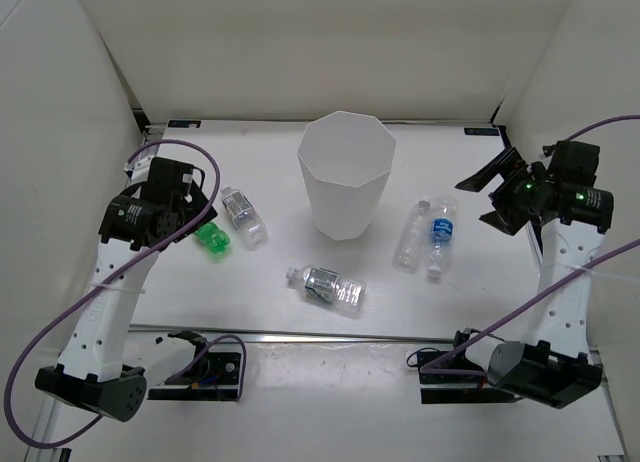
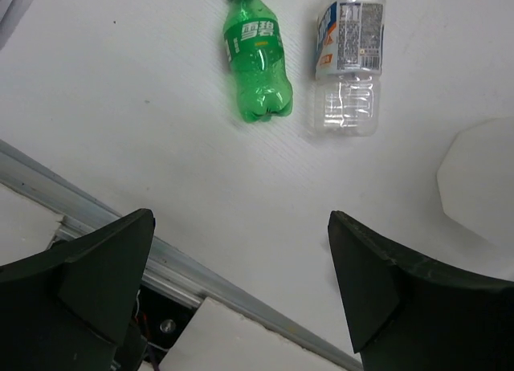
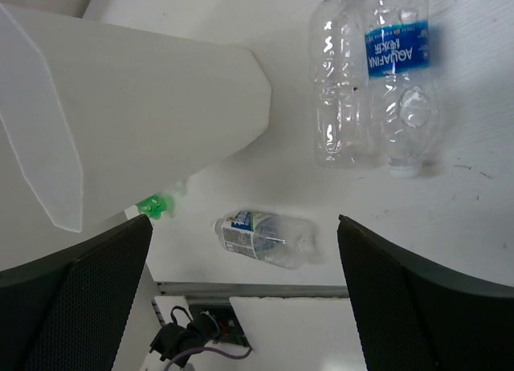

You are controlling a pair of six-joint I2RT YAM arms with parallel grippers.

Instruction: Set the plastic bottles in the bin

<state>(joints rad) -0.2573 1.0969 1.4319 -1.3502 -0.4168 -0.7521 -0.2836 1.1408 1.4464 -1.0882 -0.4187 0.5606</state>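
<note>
The tall white bin (image 1: 345,177) stands upright mid-table. A green bottle (image 1: 212,238) and a clear labelled bottle (image 1: 242,214) lie left of it. Another clear bottle (image 1: 335,287) lies in front of it. A clear bottle (image 1: 410,237) and a blue-labelled bottle (image 1: 441,234) lie side by side to its right. My left gripper (image 1: 195,207) hovers open and empty above the green bottle (image 2: 257,54) and its clear neighbour (image 2: 348,62). My right gripper (image 1: 487,202) hovers open and empty, right of the blue-labelled bottle (image 3: 401,74).
White walls enclose the table at the left, back and right. A metal rail (image 1: 330,334) runs along the near table edge, with the arm bases in front of it. The right wrist view shows the bin's wall (image 3: 136,106) and the front bottle (image 3: 265,237).
</note>
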